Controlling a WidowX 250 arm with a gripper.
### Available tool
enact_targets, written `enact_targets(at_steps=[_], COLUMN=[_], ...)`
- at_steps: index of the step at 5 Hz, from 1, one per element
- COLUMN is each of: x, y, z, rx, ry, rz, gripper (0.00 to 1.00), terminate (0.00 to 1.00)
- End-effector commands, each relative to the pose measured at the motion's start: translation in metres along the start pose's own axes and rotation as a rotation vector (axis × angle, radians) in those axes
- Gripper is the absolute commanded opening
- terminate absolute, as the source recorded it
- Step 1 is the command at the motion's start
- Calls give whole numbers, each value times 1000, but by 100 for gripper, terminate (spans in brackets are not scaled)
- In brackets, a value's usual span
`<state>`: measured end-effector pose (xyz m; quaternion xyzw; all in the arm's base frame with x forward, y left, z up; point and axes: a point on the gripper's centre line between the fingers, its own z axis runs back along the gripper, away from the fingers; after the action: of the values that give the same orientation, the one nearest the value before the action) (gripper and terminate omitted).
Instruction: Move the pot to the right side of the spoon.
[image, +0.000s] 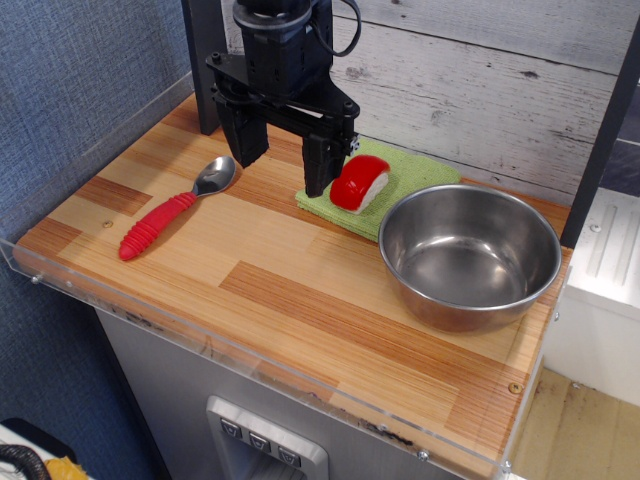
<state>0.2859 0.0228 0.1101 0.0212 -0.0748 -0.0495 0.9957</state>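
Observation:
The pot (470, 255), a large shiny steel bowl with a rolled rim, stands empty on the wooden table at the right. The spoon (178, 208) lies at the left, its metal bowl pointing to the back right and its ribbed red handle toward the front left. My black gripper (283, 170) hangs open and empty well above the table between the spoon's bowl and a green cloth. One finger stands next to the spoon's bowl, the other at the cloth's left corner. The pot is well to the right of the gripper.
A red-and-white sushi piece (359, 183) lies on the green cloth (400, 185) behind the pot. A clear plastic lip (250, 355) runs along the table's front and left edges. A wooden plank wall (480, 90) stands behind.

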Motion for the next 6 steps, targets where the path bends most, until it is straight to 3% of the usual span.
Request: enact_targets(at_steps=[1, 2, 4, 6], x=[0, 7, 17, 25], y=[0, -15, -57, -76], z=[0, -14, -38, -72], rx=[0, -39, -186, -170], ry=[0, -33, -127, -98], rz=[0, -4, -27, -133], gripper=[100, 100, 100, 100], terminate=[0, 0, 0, 0])
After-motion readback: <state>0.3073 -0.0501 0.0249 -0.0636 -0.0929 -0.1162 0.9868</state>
